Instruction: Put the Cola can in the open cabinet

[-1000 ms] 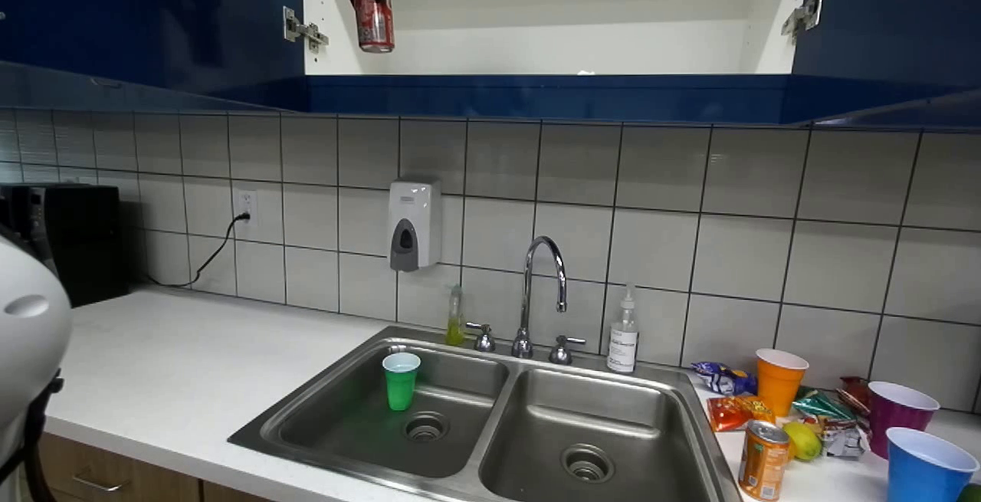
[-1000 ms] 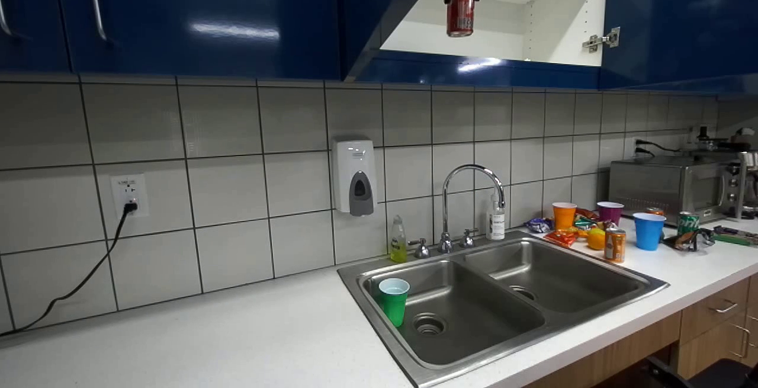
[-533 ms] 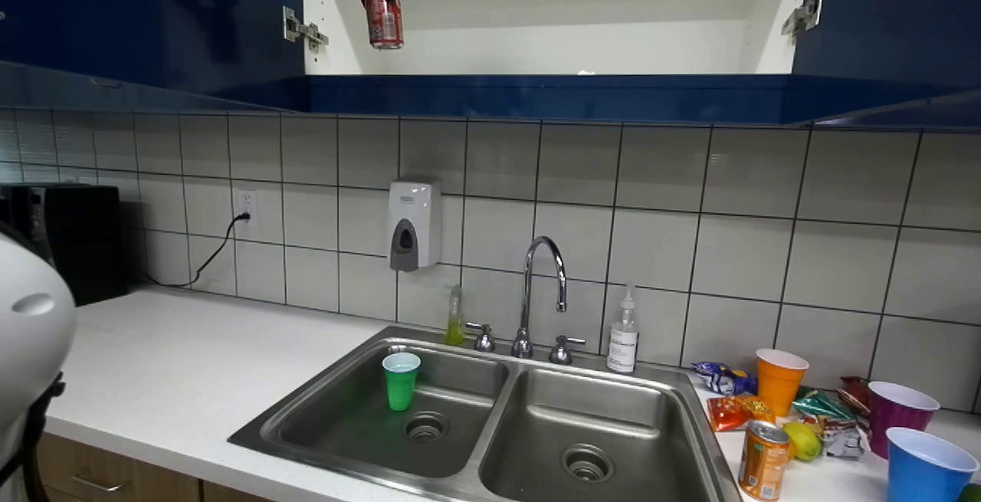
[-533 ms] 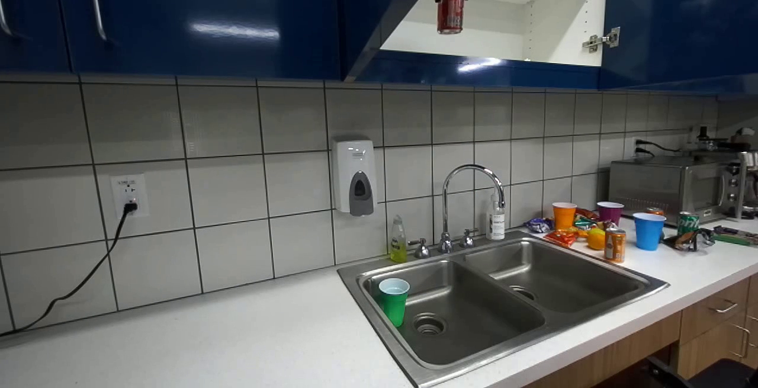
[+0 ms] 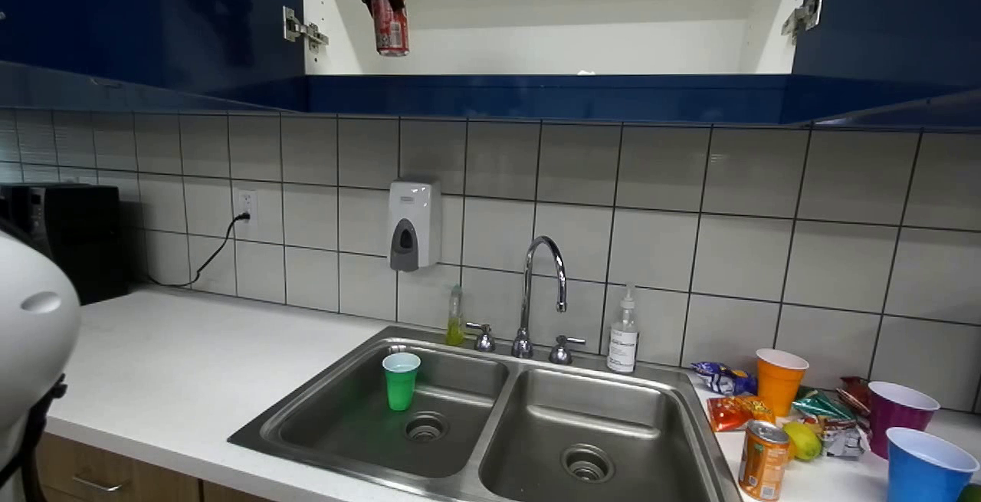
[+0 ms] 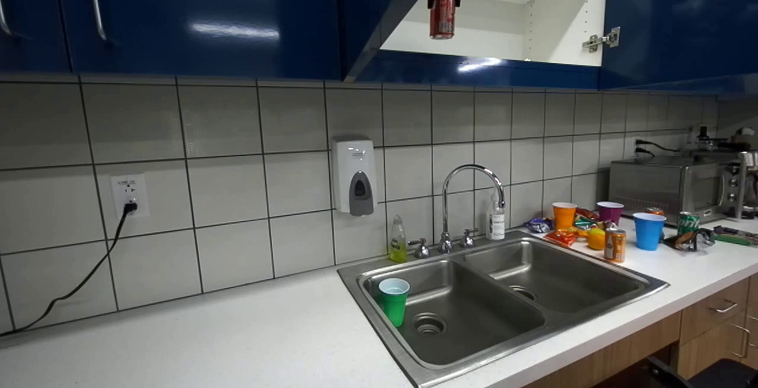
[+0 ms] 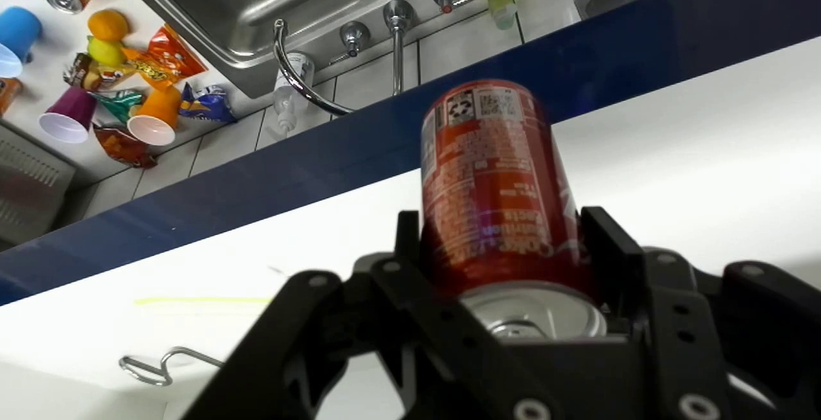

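The Cola can point(image 5: 392, 36), red with white print, hangs nearly upright in my gripper point(image 5: 386, 2). It also shows in an exterior view point(image 6: 442, 23). In the wrist view, the gripper point(image 7: 499, 215) is shut on the can point(image 7: 490, 176) near its metallic top, one black finger point(image 7: 408, 234) on each side. The open cabinet point(image 5: 575, 19) has a white interior and a dark blue lower edge point(image 5: 548, 96). The can's base shows above that edge in both exterior views, near the cabinet's left part. How deep it is inside I cannot tell.
Dark blue doors point(image 5: 153, 27) stand open on both sides, with a hinge point(image 5: 304, 30) near the gripper. Below are the faucet point(image 5: 529, 295), the double sink point(image 5: 490, 425) with a green cup point(image 5: 400, 387), a soap dispenser point(image 5: 414, 226), and cups and snacks at right.
The gripper and can have shifted right in one exterior picture and left in the other, rising slightly, then sinking a little in the last half second. The grip stays the same.
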### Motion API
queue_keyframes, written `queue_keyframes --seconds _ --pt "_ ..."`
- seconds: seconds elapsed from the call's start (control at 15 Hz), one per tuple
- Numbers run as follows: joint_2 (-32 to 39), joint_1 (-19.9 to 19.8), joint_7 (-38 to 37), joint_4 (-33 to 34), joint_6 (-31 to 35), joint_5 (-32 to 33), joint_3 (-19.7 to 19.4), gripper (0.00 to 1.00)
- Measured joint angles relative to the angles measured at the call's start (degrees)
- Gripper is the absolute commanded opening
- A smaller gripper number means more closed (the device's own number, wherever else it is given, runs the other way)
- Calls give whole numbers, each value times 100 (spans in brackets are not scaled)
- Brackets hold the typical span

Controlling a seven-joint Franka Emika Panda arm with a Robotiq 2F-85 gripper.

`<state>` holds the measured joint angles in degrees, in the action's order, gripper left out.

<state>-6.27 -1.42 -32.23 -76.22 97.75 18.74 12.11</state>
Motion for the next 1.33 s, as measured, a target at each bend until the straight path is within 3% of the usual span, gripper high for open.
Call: queue_keyframes --seconds 1.33 --pt "603 -6 0 691 10 64 -215 38"
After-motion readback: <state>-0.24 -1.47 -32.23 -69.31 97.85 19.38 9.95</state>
